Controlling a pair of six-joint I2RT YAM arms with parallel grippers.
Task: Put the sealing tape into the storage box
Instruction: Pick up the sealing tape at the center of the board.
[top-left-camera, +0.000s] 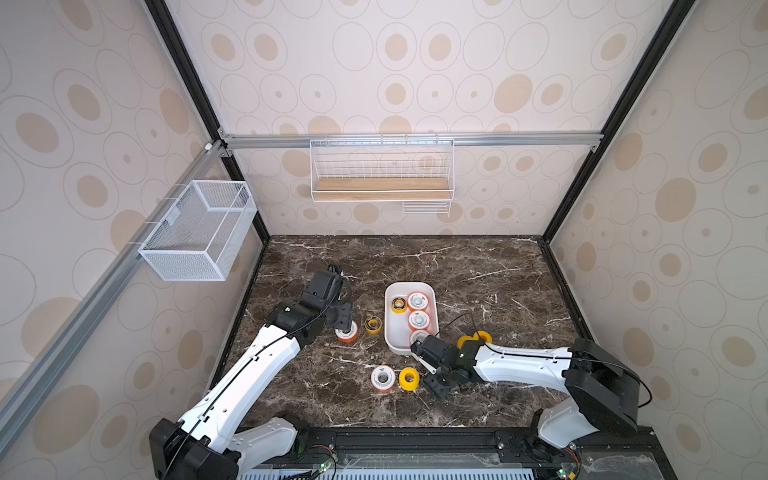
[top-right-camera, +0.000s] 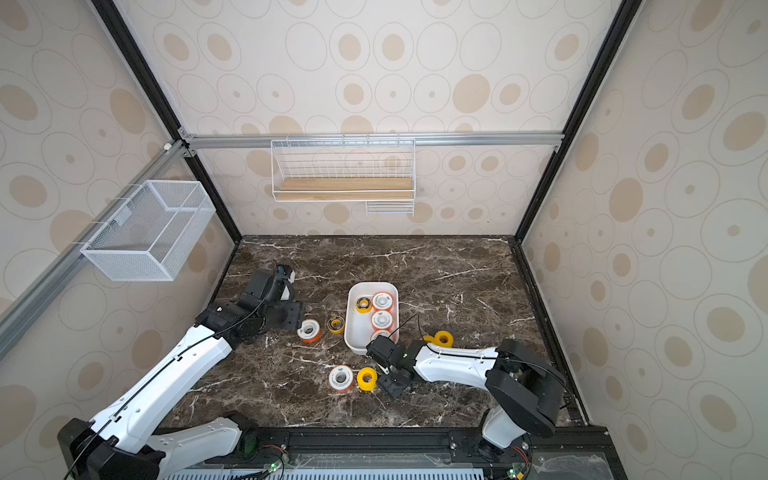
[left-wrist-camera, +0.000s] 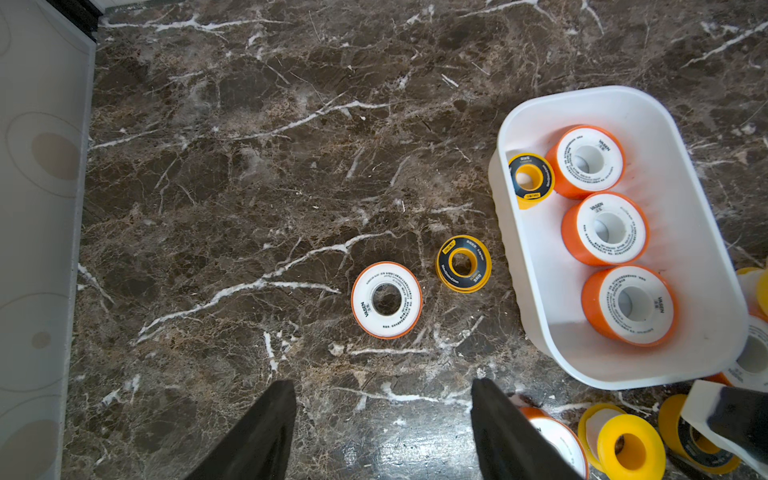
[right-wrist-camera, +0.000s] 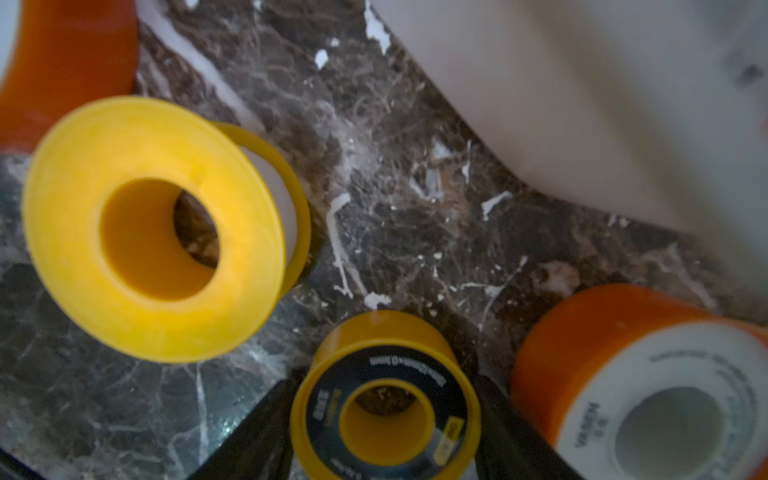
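The white storage box (top-left-camera: 389, 332) stands mid-table and holds three white-faced orange spools (top-left-camera: 418, 320) and a yellow dark-faced one (top-left-camera: 399, 304). My right gripper (right-wrist-camera: 384, 388) sits low by the box's near end, its fingers closing on both sides of a yellow dark-faced spool of sealing tape (right-wrist-camera: 386, 415). A solid yellow spool (right-wrist-camera: 153, 228) and a white-orange one (right-wrist-camera: 648, 395) flank it. Left of the box my left gripper (left-wrist-camera: 382, 399) hangs open over bare marble, with a white-orange spool (left-wrist-camera: 386, 299) and a yellow dark-faced spool (left-wrist-camera: 463, 264) just ahead.
A white-orange spool (top-left-camera: 382, 378) and a solid yellow one (top-left-camera: 409, 379) lie near the front. More yellow spools (top-left-camera: 473, 338) sit behind the right arm. A mesh basket (top-left-camera: 199, 230) hangs on the left wall and a wire shelf (top-left-camera: 381, 174) on the back wall.
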